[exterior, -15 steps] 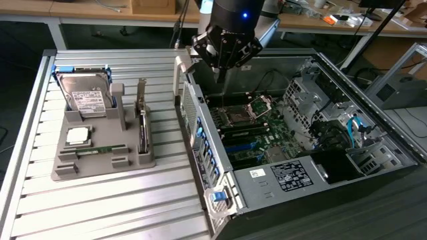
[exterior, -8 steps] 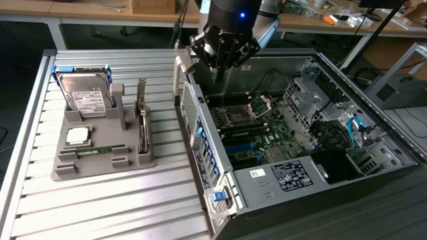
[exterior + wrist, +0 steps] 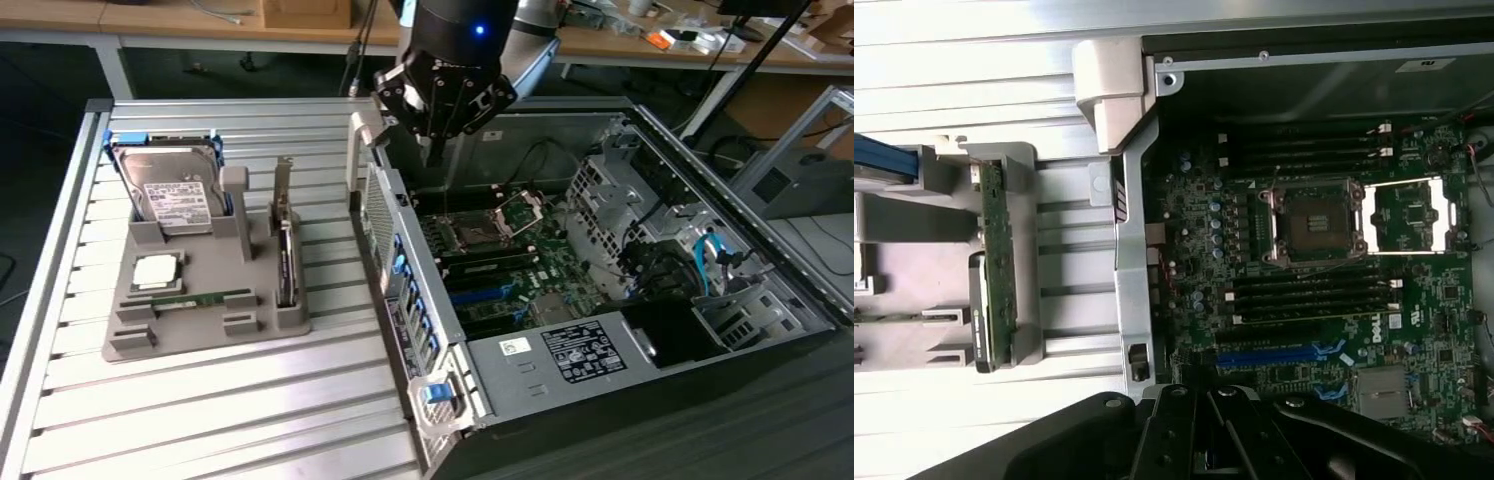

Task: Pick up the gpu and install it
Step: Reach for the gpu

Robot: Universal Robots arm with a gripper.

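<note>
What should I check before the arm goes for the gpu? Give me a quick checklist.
1. gpu standing on edge in the grey holder: ok.
2. gripper holding nothing: ok.
3. Jaws open for a grasp: not ok, they are shut.
4. Gripper above the gpu: not ok, it hangs over the computer case.
5. Case open, blue slot free: ok.

Cut off at 12 o'clock of the exterior view: arm (image 3: 467, 25) above gripper (image 3: 433, 152). Standing edge-on in holder (image 3: 200, 335), at 9 o'clock: gpu (image 3: 284, 255), both faces hidden. Cropped at 6 o'clock: computer case (image 3: 514, 385). Too small to read: hard drive (image 3: 171, 190) label, sticker (image 3: 582, 350).
</note>
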